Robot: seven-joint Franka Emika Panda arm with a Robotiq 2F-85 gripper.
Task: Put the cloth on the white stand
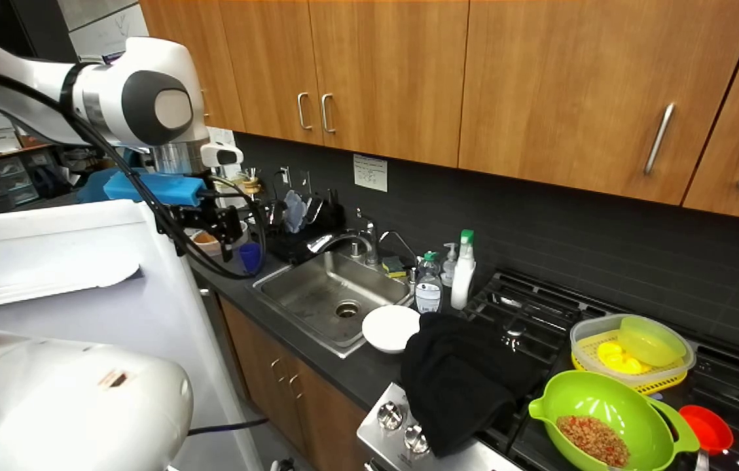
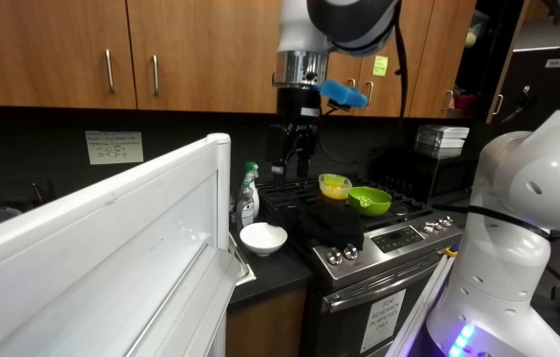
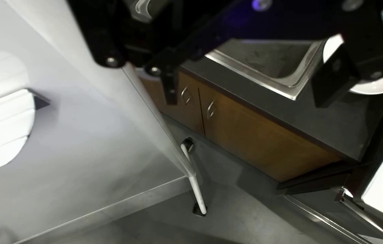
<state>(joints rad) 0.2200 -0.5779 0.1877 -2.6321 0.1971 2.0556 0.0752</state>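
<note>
Stove (image 2: 384, 260) under black cloth (image 1: 464, 376), gripper (image 2: 291, 172) agape near white stand (image 2: 151, 248)

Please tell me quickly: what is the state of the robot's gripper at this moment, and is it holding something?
Robotiq gripper: open, its fingers apart, holding nothing.
</note>
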